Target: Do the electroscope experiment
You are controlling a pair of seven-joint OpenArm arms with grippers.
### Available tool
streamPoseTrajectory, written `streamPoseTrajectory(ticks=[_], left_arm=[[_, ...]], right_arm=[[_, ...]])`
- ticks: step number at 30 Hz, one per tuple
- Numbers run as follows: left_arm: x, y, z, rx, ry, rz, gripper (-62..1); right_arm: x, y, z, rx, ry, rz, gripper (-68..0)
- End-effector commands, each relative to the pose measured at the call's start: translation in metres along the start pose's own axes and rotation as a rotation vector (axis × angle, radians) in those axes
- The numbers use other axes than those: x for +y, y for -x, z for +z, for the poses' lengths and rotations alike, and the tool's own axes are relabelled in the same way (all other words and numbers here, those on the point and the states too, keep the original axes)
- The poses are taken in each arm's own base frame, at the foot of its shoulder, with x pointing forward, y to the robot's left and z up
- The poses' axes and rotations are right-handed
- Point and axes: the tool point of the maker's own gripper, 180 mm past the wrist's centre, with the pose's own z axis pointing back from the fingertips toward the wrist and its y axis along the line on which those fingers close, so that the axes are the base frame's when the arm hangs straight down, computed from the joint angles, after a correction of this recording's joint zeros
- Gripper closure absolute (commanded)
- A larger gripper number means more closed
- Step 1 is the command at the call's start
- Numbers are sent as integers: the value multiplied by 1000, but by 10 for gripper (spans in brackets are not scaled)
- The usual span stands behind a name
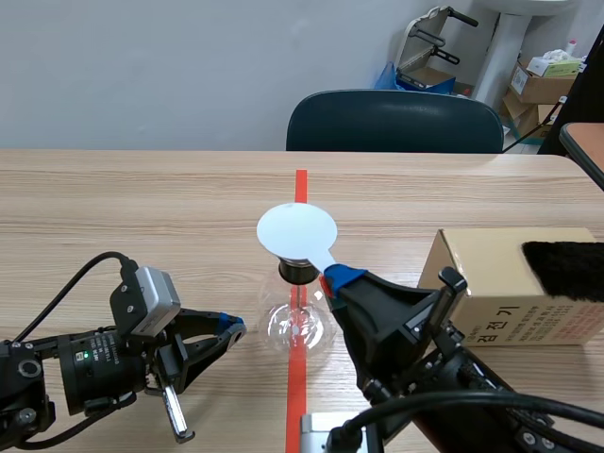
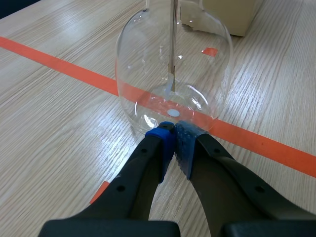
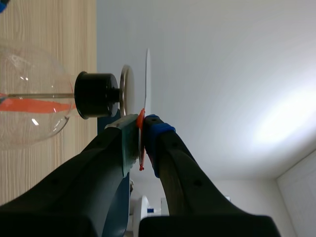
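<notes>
The electroscope is a clear glass flask (image 1: 300, 321) with a black stopper (image 1: 297, 272), standing on the orange-red tape line. A white round paddle (image 1: 297, 229) lies flat just over its top. My right gripper (image 1: 340, 278) is shut on the paddle's handle. In the right wrist view the paddle (image 3: 147, 79) stands edge-on next to the metal disc (image 3: 126, 90) above the stopper (image 3: 94, 95), held by the right gripper (image 3: 142, 126). My left gripper (image 1: 231, 330) sits low at the flask's left side. The left gripper (image 2: 173, 132) is shut on nothing, tips at the flask's (image 2: 173, 64) base.
A cardboard box (image 1: 500, 293) stands at the right with a black furry cloth (image 1: 566, 269) on top. A dark chair (image 1: 392, 121) is behind the far table edge. More boxes are stacked in the back right corner of the room.
</notes>
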Motion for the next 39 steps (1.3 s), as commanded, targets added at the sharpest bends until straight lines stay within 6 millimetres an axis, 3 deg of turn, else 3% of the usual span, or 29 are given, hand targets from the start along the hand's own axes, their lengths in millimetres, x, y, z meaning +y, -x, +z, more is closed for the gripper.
streamPoseTrajectory(ticks=[1,23,30,39], left_arm=[[0,-10,-3,-36,-3,1,-27],[1,-18,-1,-84,-1,1,-27],[1,-18,-1,-84,-1,1,-27],[1,-18,-1,-84,-1,1,-27]], right_arm=[[-11,5,-2,9,36,10,-11],[-9,7,-1,23,23,33,-10],[-9,30,1,151,20,45,-10],[-10,79,18,429,16,63,-10]])
